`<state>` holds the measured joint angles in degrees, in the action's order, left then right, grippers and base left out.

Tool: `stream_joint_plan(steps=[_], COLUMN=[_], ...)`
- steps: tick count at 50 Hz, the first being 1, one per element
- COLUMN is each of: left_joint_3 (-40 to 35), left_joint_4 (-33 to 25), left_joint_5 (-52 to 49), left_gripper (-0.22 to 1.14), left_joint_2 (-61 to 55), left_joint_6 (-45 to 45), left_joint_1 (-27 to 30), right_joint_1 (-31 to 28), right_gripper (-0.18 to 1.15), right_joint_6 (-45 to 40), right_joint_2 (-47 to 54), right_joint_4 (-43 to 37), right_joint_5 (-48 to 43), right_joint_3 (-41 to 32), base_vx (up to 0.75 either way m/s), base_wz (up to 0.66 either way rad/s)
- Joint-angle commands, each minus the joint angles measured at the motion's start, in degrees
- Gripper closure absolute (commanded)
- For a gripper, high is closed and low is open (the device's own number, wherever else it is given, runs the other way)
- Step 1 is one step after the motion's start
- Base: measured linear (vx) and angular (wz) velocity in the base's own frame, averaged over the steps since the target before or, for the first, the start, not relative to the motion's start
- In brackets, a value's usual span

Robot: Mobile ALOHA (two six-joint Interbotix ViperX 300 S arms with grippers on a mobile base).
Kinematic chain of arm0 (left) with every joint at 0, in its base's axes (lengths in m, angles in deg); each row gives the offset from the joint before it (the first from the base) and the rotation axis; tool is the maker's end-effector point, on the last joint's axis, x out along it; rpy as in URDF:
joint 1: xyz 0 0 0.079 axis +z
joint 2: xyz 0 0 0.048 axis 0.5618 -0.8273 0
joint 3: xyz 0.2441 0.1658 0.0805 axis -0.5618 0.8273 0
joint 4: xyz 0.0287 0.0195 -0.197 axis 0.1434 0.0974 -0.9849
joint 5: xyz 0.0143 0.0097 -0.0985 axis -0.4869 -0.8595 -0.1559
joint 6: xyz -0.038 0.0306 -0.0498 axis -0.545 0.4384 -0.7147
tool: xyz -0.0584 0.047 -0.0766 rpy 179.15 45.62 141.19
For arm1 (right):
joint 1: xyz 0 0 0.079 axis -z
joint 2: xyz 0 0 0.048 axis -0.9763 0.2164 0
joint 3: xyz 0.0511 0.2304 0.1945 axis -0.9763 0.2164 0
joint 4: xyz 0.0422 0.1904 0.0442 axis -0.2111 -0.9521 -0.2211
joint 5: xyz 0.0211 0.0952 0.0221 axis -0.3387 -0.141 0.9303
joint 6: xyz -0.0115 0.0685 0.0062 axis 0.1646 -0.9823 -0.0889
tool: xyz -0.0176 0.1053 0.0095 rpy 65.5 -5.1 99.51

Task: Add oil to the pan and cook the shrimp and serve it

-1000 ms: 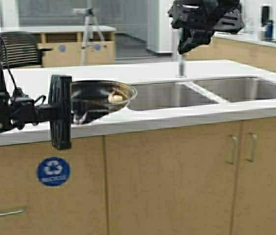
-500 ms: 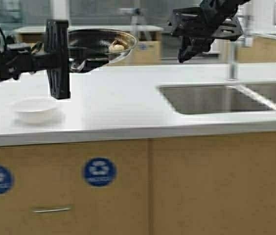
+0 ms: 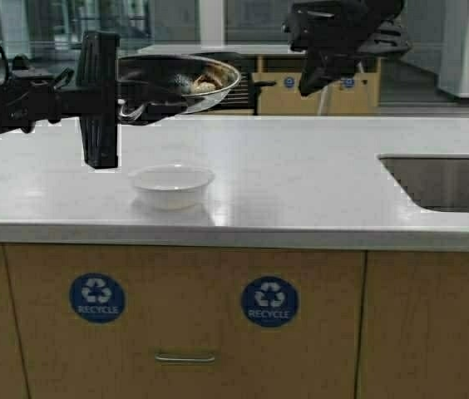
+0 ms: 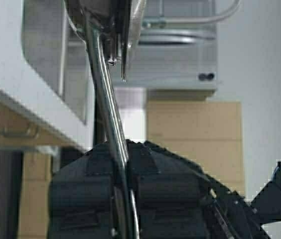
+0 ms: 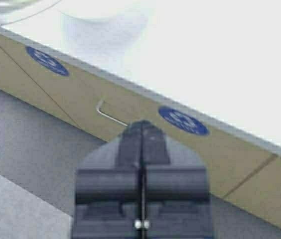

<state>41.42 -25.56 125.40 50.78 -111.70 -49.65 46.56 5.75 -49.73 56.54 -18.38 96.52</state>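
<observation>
My left gripper (image 3: 101,100) is shut on the pan's steel handle (image 4: 105,104) and holds the steel pan (image 3: 180,83) in the air above the white counter, in front of and above the white bowl (image 3: 172,184). The pale shrimp (image 3: 205,84) lies in the pan at its right side. My right gripper (image 3: 313,79) hangs high over the counter, shut and empty; in the right wrist view (image 5: 141,124) its fingers are pressed together. The oil jug is out of view.
The white counter (image 3: 301,183) spans the view, with a steel sink (image 3: 451,183) at its right. Below are wooden cabinet fronts with blue recycle stickers (image 3: 97,298) and a drawer handle (image 3: 185,357). Another counter stands far behind.
The robot has driven left along the counter: the sink has slid to the right edge and the white bowl has come toward the middle. The pan stays held with the shrimp in it.
</observation>
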Motion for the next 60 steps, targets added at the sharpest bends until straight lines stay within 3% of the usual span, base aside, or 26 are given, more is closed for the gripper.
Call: stream_joint_plan(steps=[1,25,46,60], left_joint_3=[-0.62,-2.2,-11.6,-22.15], left_joint_4=[-0.35,-1.05,-1.05,-1.05], left_joint_5=[0.88,-5.71,-28.39,-53.35], left_gripper=[0.87,0.87,0.87,0.87], left_joint_2=[2.9,2.29,2.29,2.37], left_joint_6=[0.53,4.04,9.67,17.14], left_joint_1=[0.09,0.09,-1.67,-6.94], right_joint_1=[0.18,0.18,0.18,0.18], right_gripper=[0.92,0.92,0.92,0.92], right_joint_6=[-0.18,-0.26,-0.26,-0.35], right_joint_2=[-1.14,-1.14,-0.97,-1.05], right_joint_4=[0.09,0.09,0.0,0.0], right_joint_5=[-0.18,-0.18,-0.26,-0.26], right_joint_3=[-0.53,-0.53,-0.79,-0.62], base_vx=[0.05,0.04,0.01,0.0], base_wz=[0.23,0.17,0.04,0.0])
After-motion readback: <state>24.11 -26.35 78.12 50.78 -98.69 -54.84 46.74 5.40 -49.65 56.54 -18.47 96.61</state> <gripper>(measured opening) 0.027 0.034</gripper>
